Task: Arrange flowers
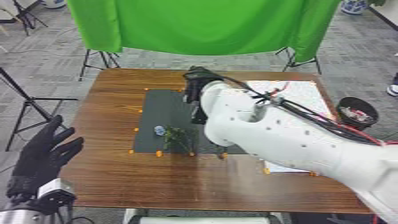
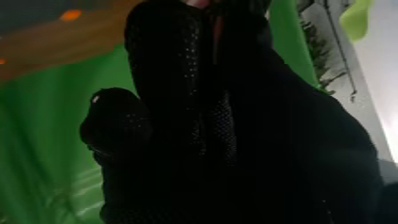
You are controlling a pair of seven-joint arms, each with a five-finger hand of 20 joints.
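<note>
Head view: right arm enters from the near right and reaches diagonally across the brown wooden table (image 1: 120, 177); its elbow-side links are over the near right part, its wrist over the middle toward the far side. The right hand (image 1: 201, 76), in a black glove, is at the far end of the dark mat (image 1: 162, 107), with part of the glove extending down along the arm's left side. Left arm comes in at the near left corner, forearm short in view. The left hand (image 1: 44, 152) is just beside the table's left edge, directed toward the far side, fingers extended and spread, holding nothing. Task item: green sprigs (image 1: 179, 138) lie on the near left part of the mat, just right of a small bluish-white object (image 1: 160, 130). White sheet (image 1: 298, 97) on the table's right side, partly beneath the arm; black bin (image 1: 357, 111) off the right edge; green cloth (image 1: 195, 27) beyond the far edge. Right wrist view: the right hand (image 2: 222, 150) is dark and close; a pink patch (image 2: 197, 3) shows at its far end. Grip cannot be determined; the fingers are slightly spread. Green foliage (image 2: 314, 47) is seen past the glove, against a pale surface.
</note>
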